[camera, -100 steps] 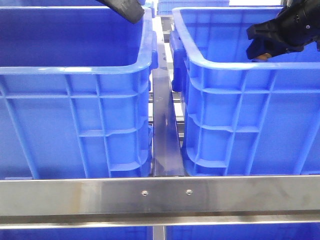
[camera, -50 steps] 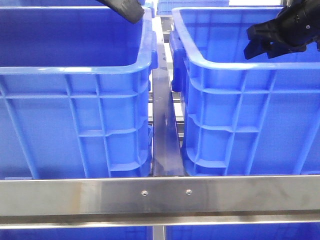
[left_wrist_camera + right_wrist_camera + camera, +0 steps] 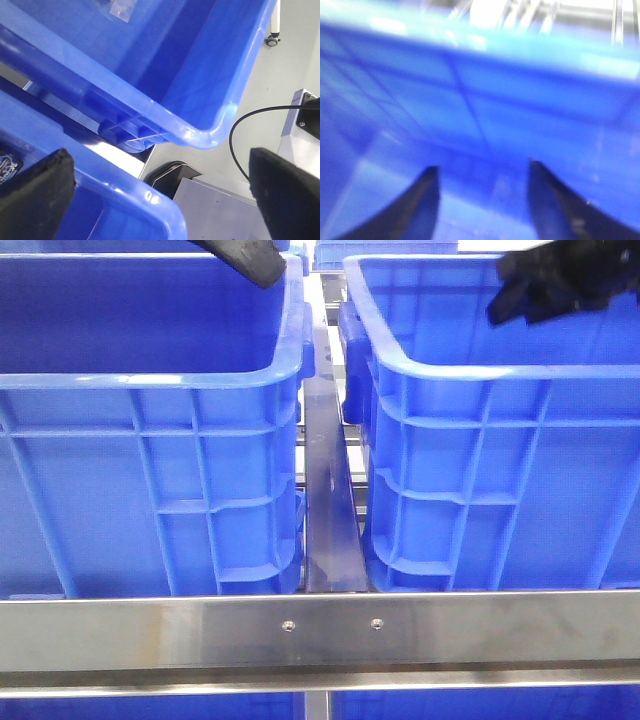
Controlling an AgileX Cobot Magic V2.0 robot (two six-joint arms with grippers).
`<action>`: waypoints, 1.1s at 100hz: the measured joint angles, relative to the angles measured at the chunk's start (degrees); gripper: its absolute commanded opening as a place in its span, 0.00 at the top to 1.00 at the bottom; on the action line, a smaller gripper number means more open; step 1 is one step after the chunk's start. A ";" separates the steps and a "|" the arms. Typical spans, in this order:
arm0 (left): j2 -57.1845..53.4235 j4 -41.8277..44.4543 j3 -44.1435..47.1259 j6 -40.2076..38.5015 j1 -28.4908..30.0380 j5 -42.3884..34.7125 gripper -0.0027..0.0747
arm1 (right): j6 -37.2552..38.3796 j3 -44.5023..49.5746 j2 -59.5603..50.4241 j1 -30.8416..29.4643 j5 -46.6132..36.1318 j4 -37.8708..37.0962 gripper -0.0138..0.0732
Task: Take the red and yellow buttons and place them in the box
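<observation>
Two large deep blue ribbed plastic crates sitting side by side, one on the left, one on the right, narrow metal rail running between them, flat steel crossbar lying across the near side, black right gripper hanging over the right crate's far side.

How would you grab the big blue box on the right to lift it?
Probably by the thick rolled rim of the right crate, hooking under its lip from outside on two opposite sides. The rim sticks out past the ribbed walls, which look too wide to pinch. The side facing the left crate has only a narrow gap, so the near and far sides seem easier.
</observation>
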 measured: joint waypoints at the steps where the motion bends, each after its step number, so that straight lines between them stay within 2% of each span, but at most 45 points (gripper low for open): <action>1: 0.00 0.03 0.00 0.00 0.00 0.00 0.11 | 0.00 0.00 -0.16 0.00 0.01 0.00 0.61; 20: 0.00 0.03 0.00 0.00 0.00 0.00 0.11 | 0.00 0.21 -4.62 -0.84 5.27 0.00 0.92; 35: 0.00 0.13 0.00 0.00 0.00 0.00 0.11 | 0.00 0.49 -7.79 -2.28 10.40 -0.40 0.91; 46: 0.00 0.13 0.00 0.00 0.00 0.00 0.11 | 0.00 2.62 -10.64 -3.02 10.91 -0.40 0.91; 81: 0.00 0.13 0.00 0.00 0.00 0.00 0.11 | 0.00 16.92 -22.46 -3.25 1.76 -0.51 0.91; 110: 0.00 0.13 0.00 0.00 0.00 0.00 0.11 | 0.00 28.49 -34.30 -3.25 -0.73 -0.51 0.91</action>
